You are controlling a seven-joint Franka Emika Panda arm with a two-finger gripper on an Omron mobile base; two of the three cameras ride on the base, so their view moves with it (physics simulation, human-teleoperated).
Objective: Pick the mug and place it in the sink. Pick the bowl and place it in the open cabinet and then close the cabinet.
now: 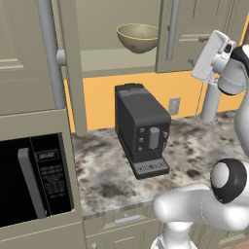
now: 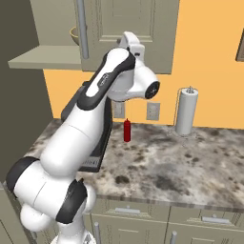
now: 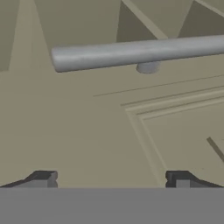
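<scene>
While the tool (image 3: 109, 179) is held with its jaws spread wide and nothing between them, its two dark fingertips (image 3: 43, 178) are seen close in front of a recessed-panel door of the cabinet (image 1: 194, 29). A long silver bar handle (image 3: 140, 51) is shown lying across the hand view, beyond the fingertips and not touched by them.

Bowl (image 1: 138, 38): large, round, tan-beige, with a pale inside. It is found upright on the shelf (image 1: 116, 58) of the open cabinet compartment, beside the door that the hand is raised to; in the right base view only a sliver of its rim (image 2: 74, 34) is seen past another bar handle (image 2: 82, 28).

Coffee machine (image 1: 142, 130): dark grey, boxy. It is placed on the marbled tabletop (image 1: 107, 170), below the bowl's shelf and against the orange wall.

Microwave (image 1: 34, 180): black, with a grey handle. It is built into the tall unit beside the coffee machine, on the far side from the arm.

Paper towel roll (image 2: 186, 111): white, upright on a stand. It is set on the tabletop near the wall, well apart from the coffee machine.

Red bottle (image 2: 127, 130): small and upright. It is set on the tabletop between the coffee machine and the paper towel roll, below a wall outlet (image 2: 152, 111).

Drawer fronts (image 2: 205, 220) with short horizontal handles are listed under the tabletop edge.
</scene>
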